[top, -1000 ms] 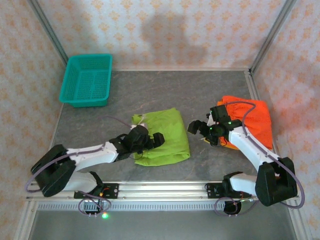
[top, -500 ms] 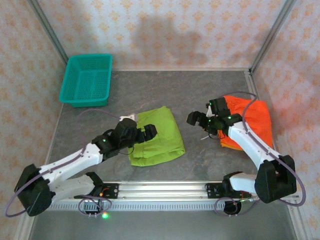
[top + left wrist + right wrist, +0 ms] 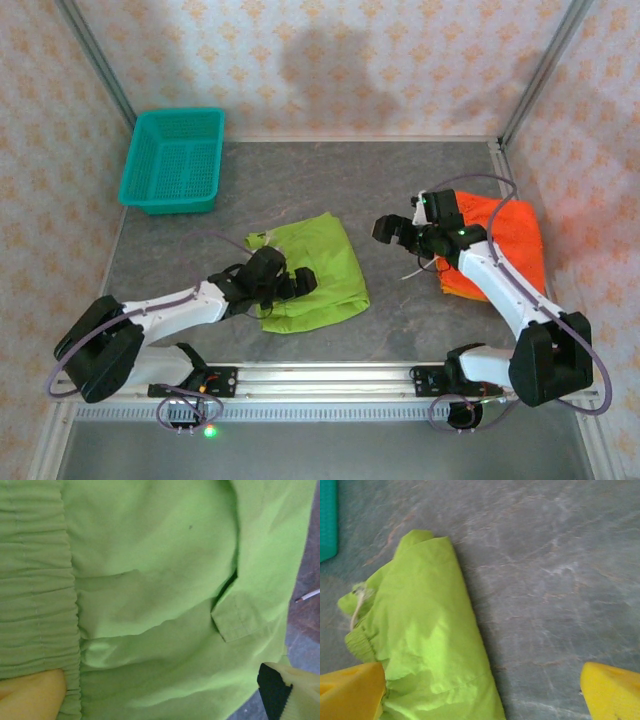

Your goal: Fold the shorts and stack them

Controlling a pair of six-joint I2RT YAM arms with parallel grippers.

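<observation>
lime green shorts: folded up, lying mid table toward the near edge, gathered waist at the left end
orange shorts: folded flat on the right side
left gripper: fingers wide apart, low over the green shorts' near-left part, nothing pinched
right gripper: spread wide too, empty, above bare table between green and orange
teal mesh basket: far left corner, well apart from the shorts
</observation>
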